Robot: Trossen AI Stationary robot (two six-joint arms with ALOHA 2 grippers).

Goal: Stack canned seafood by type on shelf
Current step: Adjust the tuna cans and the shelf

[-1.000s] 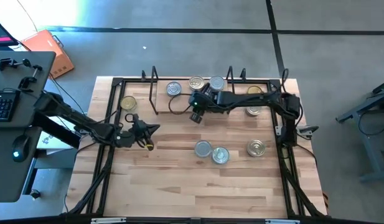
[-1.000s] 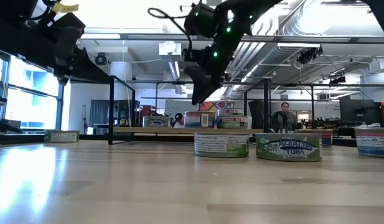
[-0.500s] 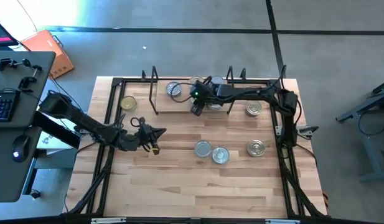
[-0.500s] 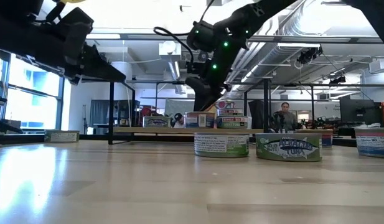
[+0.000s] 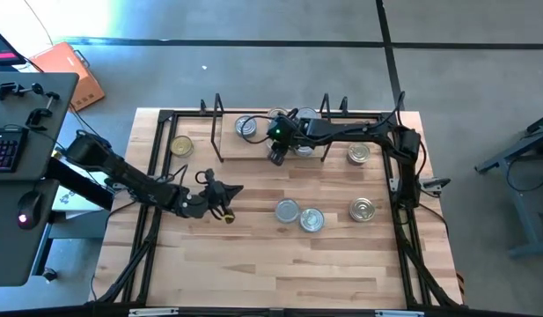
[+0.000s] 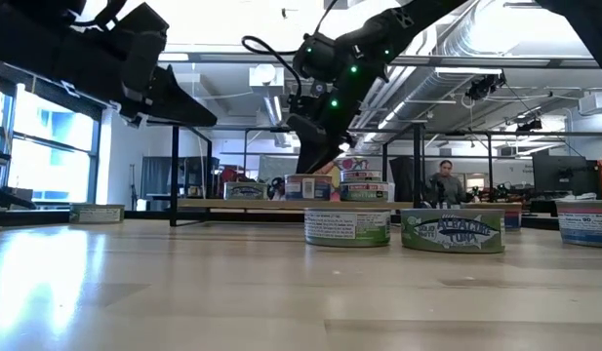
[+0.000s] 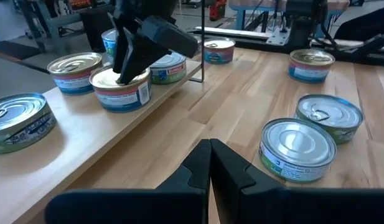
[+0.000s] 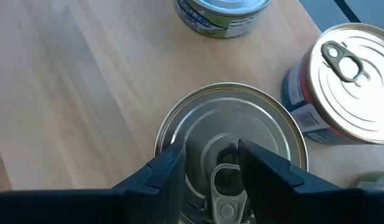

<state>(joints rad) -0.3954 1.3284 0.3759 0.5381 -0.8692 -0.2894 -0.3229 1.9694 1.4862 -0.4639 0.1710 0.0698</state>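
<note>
While the right gripper [image 8: 210,165] is poised open over the pull tab of a tin [image 8: 232,134] directly beneath it on the shelf [image 7: 86,134], a slip could topple neighbouring tins.

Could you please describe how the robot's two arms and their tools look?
Both are dark, slender jointed arms with black cables looped alongside. The right tool has green lights glowing near its wrist; the left tool ends in two tapered black fingers, with a yellow tag nearby.
</note>
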